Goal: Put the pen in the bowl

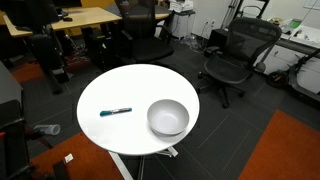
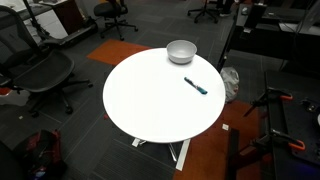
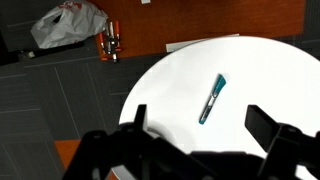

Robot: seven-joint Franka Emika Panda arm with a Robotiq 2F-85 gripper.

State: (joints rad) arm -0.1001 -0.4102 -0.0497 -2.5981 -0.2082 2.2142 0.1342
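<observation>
**Pen [image 1: 116, 112] on table [image 1: 125, 82], beside bowl [image 1: 168, 118]**

Thin and teal-blue with a dark tip, it lies flat near the deep light-grey bowl, not touching it. In the wrist view the gripper [image 3: 198, 113] hangs above, wide open and empty.

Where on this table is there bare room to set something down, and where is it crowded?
Most of the table is bare: the wide stretch from the pen and the bowl across to the opposite rim. The only tight spot is the gap between pen and bowl.
</observation>
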